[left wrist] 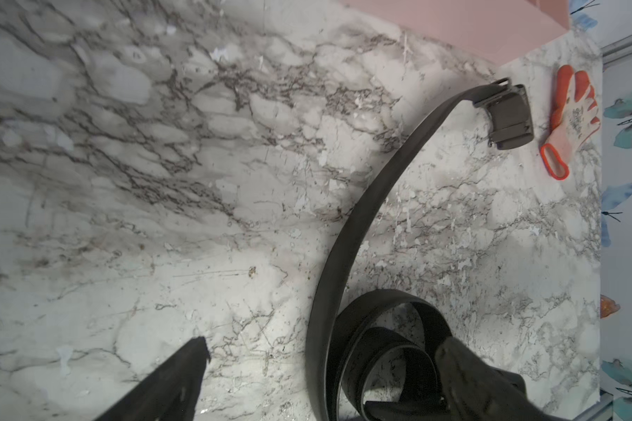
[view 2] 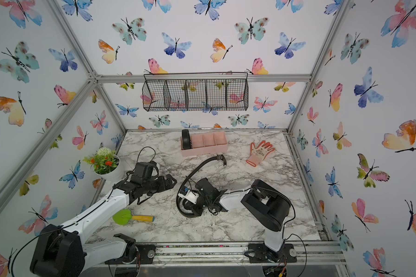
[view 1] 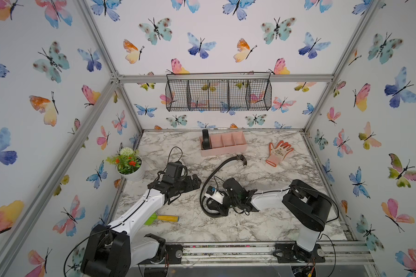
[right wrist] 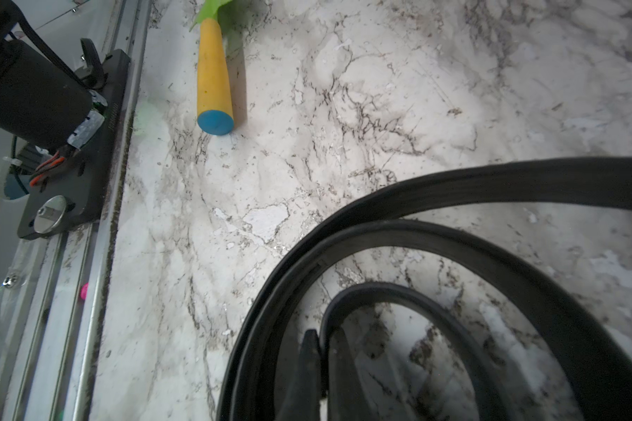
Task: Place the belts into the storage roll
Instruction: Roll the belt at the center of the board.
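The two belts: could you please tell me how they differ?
The stored belt stands tightly rolled in an end compartment of the pink tray; the loose belt lies on the table, only partly coiled. The right end effector pinches the loose belt; nothing touches the stored belt. Both are black.

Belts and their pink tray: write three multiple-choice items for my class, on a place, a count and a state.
1. Where is the rolled belt?
A) in an end compartment of the pink tray
B) in the wire basket
C) on the glove
2. How many compartments has the pink tray?
A) two
B) four
C) six
3. The right gripper is:
A) open above the glove
B) shut on the loose belt
C) holding the trowel
Answers: 1 A, the coil stands in the tray's end slot; 2 B, three dividers show; 3 B, its fingers pinch the strap.
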Controlling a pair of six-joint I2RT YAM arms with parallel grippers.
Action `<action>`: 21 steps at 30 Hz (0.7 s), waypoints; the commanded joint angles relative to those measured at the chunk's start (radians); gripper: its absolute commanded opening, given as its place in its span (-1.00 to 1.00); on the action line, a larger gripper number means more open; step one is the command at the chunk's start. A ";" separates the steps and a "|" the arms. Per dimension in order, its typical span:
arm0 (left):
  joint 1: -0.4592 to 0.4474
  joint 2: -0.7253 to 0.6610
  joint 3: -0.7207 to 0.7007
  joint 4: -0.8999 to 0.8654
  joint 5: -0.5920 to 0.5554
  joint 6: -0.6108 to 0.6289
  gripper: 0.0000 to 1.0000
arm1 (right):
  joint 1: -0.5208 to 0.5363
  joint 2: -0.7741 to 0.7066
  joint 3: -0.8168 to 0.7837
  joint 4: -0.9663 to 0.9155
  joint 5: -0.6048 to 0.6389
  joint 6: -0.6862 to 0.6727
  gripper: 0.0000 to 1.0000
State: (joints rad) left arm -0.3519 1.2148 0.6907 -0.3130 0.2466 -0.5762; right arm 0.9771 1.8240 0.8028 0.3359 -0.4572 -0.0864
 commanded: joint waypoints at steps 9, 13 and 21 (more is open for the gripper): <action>-0.002 0.226 -0.032 0.179 0.185 0.015 0.76 | 0.009 0.005 -0.036 -0.074 0.022 0.015 -0.94; -0.031 0.288 0.006 0.126 0.149 0.050 0.36 | 0.009 -0.001 -0.039 -0.078 0.028 0.015 -0.94; -0.117 0.411 0.106 0.051 0.078 0.119 -0.67 | 0.009 -0.028 -0.037 -0.138 0.049 -0.018 -0.94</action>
State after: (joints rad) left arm -0.4583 1.5833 0.7689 -0.2119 0.3538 -0.5041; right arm 0.9771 1.8023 0.7879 0.3157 -0.4374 -0.0910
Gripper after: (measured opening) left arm 0.229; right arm 0.060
